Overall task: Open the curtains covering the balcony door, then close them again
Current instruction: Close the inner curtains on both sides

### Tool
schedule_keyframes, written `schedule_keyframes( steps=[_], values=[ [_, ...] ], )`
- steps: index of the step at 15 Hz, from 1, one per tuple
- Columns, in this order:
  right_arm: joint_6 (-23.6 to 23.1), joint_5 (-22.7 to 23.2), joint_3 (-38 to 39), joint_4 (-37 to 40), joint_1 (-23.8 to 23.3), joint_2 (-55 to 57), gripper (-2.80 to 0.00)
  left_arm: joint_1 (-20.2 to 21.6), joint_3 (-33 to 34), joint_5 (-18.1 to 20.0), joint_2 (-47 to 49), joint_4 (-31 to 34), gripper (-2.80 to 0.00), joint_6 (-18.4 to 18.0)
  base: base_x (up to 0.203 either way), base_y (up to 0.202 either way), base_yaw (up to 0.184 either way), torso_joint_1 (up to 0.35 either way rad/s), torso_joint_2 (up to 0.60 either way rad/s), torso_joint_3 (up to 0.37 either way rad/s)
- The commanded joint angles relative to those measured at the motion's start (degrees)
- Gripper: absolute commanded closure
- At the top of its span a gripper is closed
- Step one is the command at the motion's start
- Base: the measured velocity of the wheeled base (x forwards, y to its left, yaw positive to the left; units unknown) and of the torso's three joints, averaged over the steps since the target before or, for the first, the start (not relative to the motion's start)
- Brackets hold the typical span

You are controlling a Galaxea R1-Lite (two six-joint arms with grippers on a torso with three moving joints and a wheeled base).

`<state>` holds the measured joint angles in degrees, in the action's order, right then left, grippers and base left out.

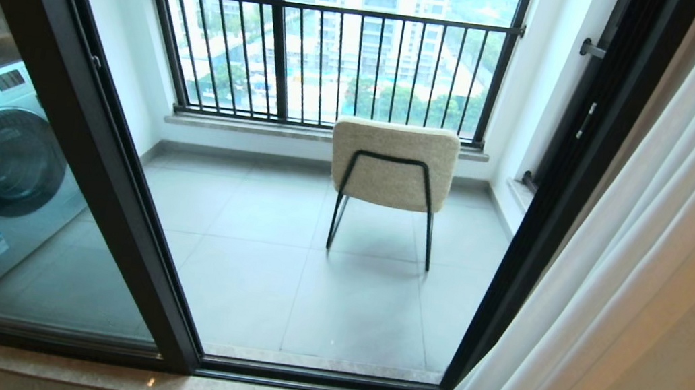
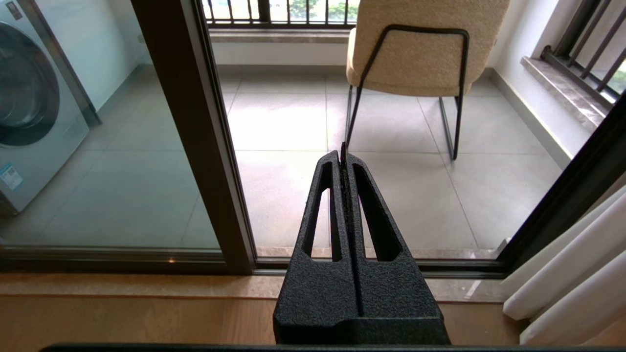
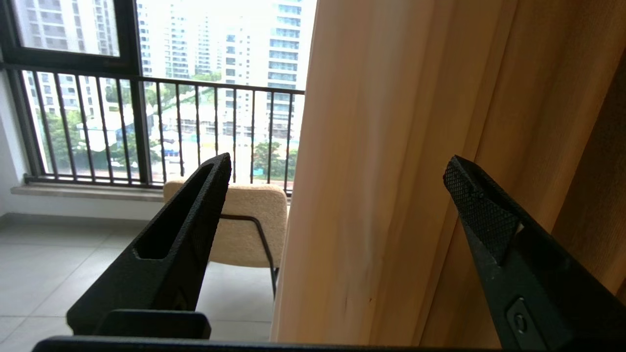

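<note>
Already drawn aside: curtains (image 1: pixel 637 263) bunched at the right edge of the head view, balcony door (image 1: pixel 90 138) uncovered, with chair (image 1: pixel 392 167) and balcony railing (image 1: pixel 332 63) showing plainly through the opening at centre. Opening half judged done; closing half not yet done, with the fabric to be gripped and pulled back across toward the left of the frame.

Right claw (image 3: pixel 337 181) spread wide and grasping nothing, its two fingers (image 3: pixel 195 210) at lower left and lower right of the right wrist view. Curtain folds fill the centre and right of that view, directly ahead in the gap between the fingers; contact between fabric and fingers cannot be told, and nothing looks pinched. Beige-tan drape (image 3: pixel 562 98) at the far right, beyond the white folds.

Left claw (image 2: pixel 343 156) clenched on nothing, centre of the left wrist view, pointing at the balcony floor, well apart from the curtains at that view's lower right corner.
</note>
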<state>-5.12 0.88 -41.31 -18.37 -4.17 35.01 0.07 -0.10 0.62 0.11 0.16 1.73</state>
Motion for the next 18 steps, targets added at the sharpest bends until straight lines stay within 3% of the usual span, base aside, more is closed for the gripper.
schedule_keyframes(
  steps=[1, 10, 18],
  values=[
    [-0.06, 0.07, -0.08, -2.77, -1.81, 5.44, -2.80, 0.01, 0.01, -0.01, -0.02, 0.02, 0.00, 0.03, 0.000, 0.000, 0.000, 0.000, 0.00, 0.000],
    [-0.39, 0.18, -5.93, -8.06, -4.60, 18.62, -2.80, 0.01, 0.01, -0.01, -0.02, 0.02, 0.00, 0.03, 0.000, 0.000, 0.000, 0.000, 0.00, 0.000],
    [-0.87, 0.14, -8.84, -17.64, -8.78, 28.54, -2.80, 0.01, 0.01, -0.01, -0.02, 0.02, 0.00, 0.03, 0.000, 0.000, 0.000, 0.000, 0.00, 0.000]
  ],
)
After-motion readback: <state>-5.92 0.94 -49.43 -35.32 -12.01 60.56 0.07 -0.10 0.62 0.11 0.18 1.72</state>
